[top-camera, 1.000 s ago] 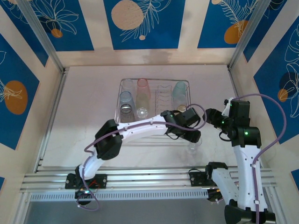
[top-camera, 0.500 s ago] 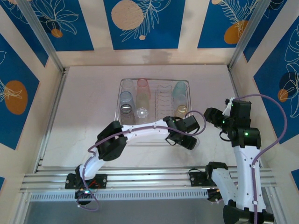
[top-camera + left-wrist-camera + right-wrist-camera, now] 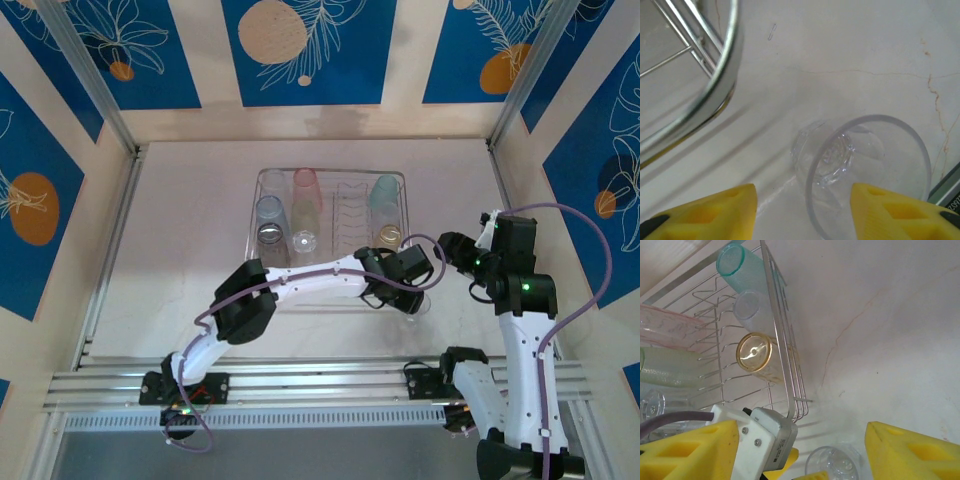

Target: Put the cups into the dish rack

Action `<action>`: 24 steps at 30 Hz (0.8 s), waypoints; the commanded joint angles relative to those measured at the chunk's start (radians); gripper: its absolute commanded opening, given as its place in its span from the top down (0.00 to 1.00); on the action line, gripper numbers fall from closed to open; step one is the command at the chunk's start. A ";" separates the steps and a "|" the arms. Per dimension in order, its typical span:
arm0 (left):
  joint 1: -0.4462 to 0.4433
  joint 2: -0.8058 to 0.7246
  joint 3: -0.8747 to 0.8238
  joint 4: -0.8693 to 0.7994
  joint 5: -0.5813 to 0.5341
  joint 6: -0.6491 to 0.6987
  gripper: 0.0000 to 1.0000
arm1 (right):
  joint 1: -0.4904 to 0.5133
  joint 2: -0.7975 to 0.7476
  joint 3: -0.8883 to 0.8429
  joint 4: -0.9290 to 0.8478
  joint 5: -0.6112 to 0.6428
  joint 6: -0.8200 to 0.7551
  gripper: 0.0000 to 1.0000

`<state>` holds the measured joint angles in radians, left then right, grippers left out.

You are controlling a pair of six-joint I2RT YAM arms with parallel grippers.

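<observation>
Looks like the step of grabbing a loose cup. Looking at a clear cup (image 3: pixel 840 157) standing upright on the white table (image 3: pixel 850 45), just off the dish rack (image 3: pixel 345 175), somewhere between 4 and 5 o'clock from the basket's middle, with the rack's corner wire sweeping past at 10 o'clock in the left wrist view. Got the left gripper (image 3: pixel 802 212) hanging right over it, yellow pads (image 3: pixel 705 210) apart and nothing pinched yet. Reads as lined up too, the cup's near wall sitting in the gap between the pads. Would drop lower and squeeze gently, to avoid flexing thin plastic and squirting it out. Worth steering clear of that rack wire on the lift. Spotting the right gripper (image 3: pixel 800 440) up at 1 o'clock of the cup in the overhead view, spread wide, holding nothing. Counting a pink cup (image 3: pixel 305 185), teal cup (image 3: pixel 384 190) and amber cup (image 3: pixel 388 236) already racked, among others. Would aim for the bare prongs around the basket's 1 o'clock.
</observation>
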<state>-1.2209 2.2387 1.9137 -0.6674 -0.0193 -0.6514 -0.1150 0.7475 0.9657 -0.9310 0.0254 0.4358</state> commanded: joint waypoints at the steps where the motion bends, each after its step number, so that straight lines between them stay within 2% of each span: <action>1: -0.012 0.042 0.040 0.006 0.010 -0.003 0.54 | -0.002 -0.020 -0.007 0.006 -0.036 -0.017 0.33; 8: -0.014 0.034 0.019 0.045 0.026 -0.002 0.76 | -0.008 -0.083 -0.041 0.054 -0.014 -0.003 0.34; 12: -0.014 -0.032 -0.094 0.189 0.051 -0.001 0.89 | -0.017 -0.131 -0.061 0.093 -0.014 -0.002 0.28; 13: -0.014 -0.054 -0.131 0.230 0.050 -0.007 0.97 | -0.022 -0.139 -0.064 0.100 -0.018 -0.002 0.27; 14: -0.014 -0.081 -0.175 0.283 0.052 -0.010 1.00 | -0.028 -0.145 -0.064 0.103 -0.023 -0.004 0.25; 15: -0.014 -0.107 -0.217 0.331 0.052 -0.014 1.00 | -0.033 -0.146 -0.061 0.101 -0.026 -0.004 0.24; 18: -0.012 -0.212 -0.368 0.498 0.039 -0.025 1.00 | -0.055 -0.139 -0.045 0.094 -0.064 -0.006 0.11; 24: -0.004 -0.523 -0.697 0.888 -0.011 -0.043 1.00 | -0.081 -0.109 0.027 0.102 -0.220 -0.052 0.05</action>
<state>-1.2243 1.8675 1.2896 -0.0719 -0.0006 -0.6769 -0.1879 0.6266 0.9318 -0.8524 -0.0830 0.4171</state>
